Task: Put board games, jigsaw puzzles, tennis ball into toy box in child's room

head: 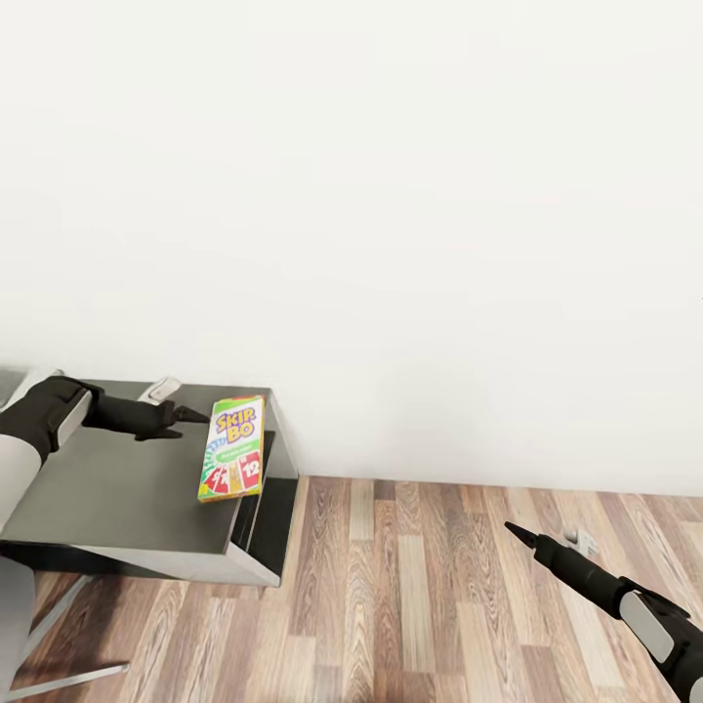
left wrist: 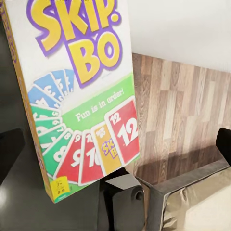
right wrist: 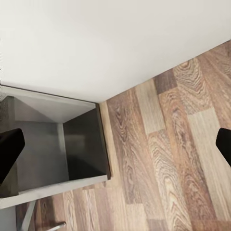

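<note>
The right gripper (head: 510, 528) hangs with fingers spread over the floor, while the left gripper (head: 200, 416), fingers probably apart, must next close on the board game (head: 232, 447) just ahead on the surface (head: 117, 498).

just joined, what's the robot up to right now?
The left gripper is reaching toward a Skip-Bo board game lying flat near the right end of the dark grey side unit, its tip just short of the box's upper left corner. The left wrist view shows the open gripper fingers still short of the box, not yet closed on it. The right gripper hangs empty and open over the wood floor. The game has not been picked up.
</note>
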{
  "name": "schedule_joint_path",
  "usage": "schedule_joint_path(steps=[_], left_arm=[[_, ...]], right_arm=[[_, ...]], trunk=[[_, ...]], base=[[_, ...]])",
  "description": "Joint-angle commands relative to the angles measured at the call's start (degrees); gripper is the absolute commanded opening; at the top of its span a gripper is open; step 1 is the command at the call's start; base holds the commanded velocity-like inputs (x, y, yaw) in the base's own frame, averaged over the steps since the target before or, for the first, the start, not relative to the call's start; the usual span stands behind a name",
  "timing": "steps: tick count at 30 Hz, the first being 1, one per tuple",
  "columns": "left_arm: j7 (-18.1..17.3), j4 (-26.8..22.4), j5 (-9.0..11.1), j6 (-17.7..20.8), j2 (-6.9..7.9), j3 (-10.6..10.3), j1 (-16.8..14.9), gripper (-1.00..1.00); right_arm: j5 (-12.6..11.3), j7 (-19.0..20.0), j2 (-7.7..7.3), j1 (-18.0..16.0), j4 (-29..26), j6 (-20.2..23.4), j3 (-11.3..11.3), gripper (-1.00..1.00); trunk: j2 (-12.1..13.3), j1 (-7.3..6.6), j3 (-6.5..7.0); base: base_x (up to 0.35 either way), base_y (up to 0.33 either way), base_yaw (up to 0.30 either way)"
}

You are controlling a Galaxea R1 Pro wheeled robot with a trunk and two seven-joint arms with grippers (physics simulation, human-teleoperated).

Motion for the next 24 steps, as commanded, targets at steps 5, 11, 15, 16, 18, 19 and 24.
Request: schedule_joint_path(steps=[5, 11, 15, 16, 18, 19, 24], left_arm=[[0.1, 0.0, 0.6, 0.3, 0.09, -0.4, 0.1, 1.0], [0.1, 0.0, 0.6, 0.3, 0.09, -0.5, 0.1, 1.0], [0.1, 0.0, 0.6, 0.3, 0.09, -0.5, 0.1, 1.0], [0.1, 0.0, 0.6, 0.3, 0.09, -0.5, 0.1, 1.0], [0.1, 0.0, 0.6, 0.3, 0.09, -0.5, 0.1, 1.0], [0.1, 0.0, 0.6, 0.3, 0.09, -0.5, 0.1, 1.0], [0.1, 0.0, 0.6, 0.3, 0.09, -0.5, 0.2, 1.0]], right_arm=[[-0.4, 0.2, 0.0, 0.0, 0.0, 0.6, -0.1, 1.0], [-0.4, 0.2, 0.0, 0.0, 0.0, 0.6, -0.1, 1.0], [-0.4, 0.2, 0.02, 0.0, 0.0, 0.6, -0.1, 1.0], [-0.4, 0.2, 0.02, 0.0, 0.0, 0.6, -0.1, 1.0], [-0.4, 0.2, 0.03, 0.0, 0.0, 0.6, -0.1, 1.0], [-0.4, 0.2, 0.05, 0.0, 0.0, 0.6, -0.1, 1.0], [-0.4, 0.1, 0.08, 0.0, 0.0, 0.5, -0.1, 1.0]], trunk=[[-0.1, 0.03, 0.21], [-0.1, 0.03, 0.51], [-0.1, 0.03, 0.79], [-0.1, 0.03, 0.87], [-0.1, 0.03, 1.05], [-0.1, 0.03, 1.13], [-0.1, 0.03, 1.6]], base=[[0.0, 0.0, 0.0], [0.0, 0.0, 0.0], [0.0, 0.0, 0.0], [0.0, 0.0, 0.0], [0.0, 0.0, 0.0], [0.0, 0.0, 0.0], [0.0, 0.0, 0.0]])
